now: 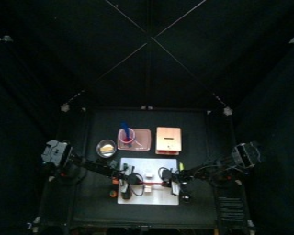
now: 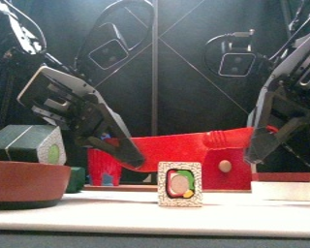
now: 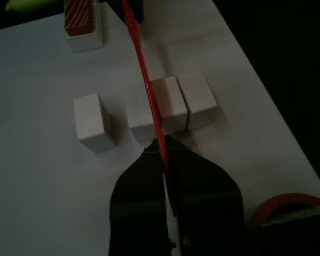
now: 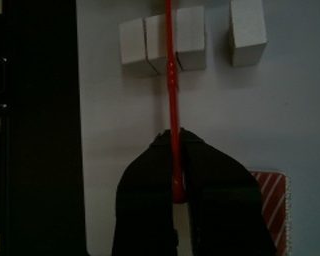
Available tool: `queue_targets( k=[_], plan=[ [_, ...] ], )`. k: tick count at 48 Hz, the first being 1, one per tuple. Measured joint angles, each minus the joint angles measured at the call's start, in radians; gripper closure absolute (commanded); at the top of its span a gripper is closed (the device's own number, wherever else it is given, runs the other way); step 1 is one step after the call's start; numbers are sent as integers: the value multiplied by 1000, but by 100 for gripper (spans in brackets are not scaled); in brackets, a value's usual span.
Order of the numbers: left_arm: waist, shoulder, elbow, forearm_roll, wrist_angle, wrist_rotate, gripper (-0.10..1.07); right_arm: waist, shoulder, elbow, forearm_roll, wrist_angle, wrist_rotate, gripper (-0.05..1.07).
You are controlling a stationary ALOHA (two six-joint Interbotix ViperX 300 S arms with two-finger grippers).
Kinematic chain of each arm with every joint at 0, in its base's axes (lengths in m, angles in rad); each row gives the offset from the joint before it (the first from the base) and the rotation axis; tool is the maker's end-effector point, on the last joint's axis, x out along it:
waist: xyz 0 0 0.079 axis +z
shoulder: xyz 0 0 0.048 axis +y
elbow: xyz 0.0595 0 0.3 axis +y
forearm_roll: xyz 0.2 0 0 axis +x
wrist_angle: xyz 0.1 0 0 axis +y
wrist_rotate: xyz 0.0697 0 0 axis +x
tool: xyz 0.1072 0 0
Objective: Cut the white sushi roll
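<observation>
Red knife across the roll

Both our end effectors, left [image 3: 170, 190] and right [image 4: 174, 190], clamp one red knife [image 3: 139, 70]. Its blade lies across the white sushi roll [image 3: 160, 108], pale blocky pieces on the white board [image 3: 43, 90].

overhead far, front level, wrists close

From above, the board [image 1: 147, 179] is plain to see and its pieces look small. In the left wrist view the red knife [image 3: 143, 80] hides part of the white roll [image 3: 160, 103], and the frame edge crops an orange-red piece [image 3: 80, 22].
</observation>
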Motion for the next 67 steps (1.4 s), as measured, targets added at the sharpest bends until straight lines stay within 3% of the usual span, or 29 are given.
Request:
queue_targets(
  k=[36, 43, 54, 67],
  plan=[
    [57, -2, 8, 11, 66, 0, 74, -37, 77, -29, -54, -8, 0, 86],
    [80, -9, 15, 29, 67, 2, 74, -51, 86, -34, -81, -8, 2, 80],
    [98, -6, 18, 44, 72, 2, 74, -74, 118, -49, -89, 9, 2, 59],
    [95, 18, 23, 49, 75, 8, 74, -81, 155, -69, -92, 14, 3, 56]
  ],
)
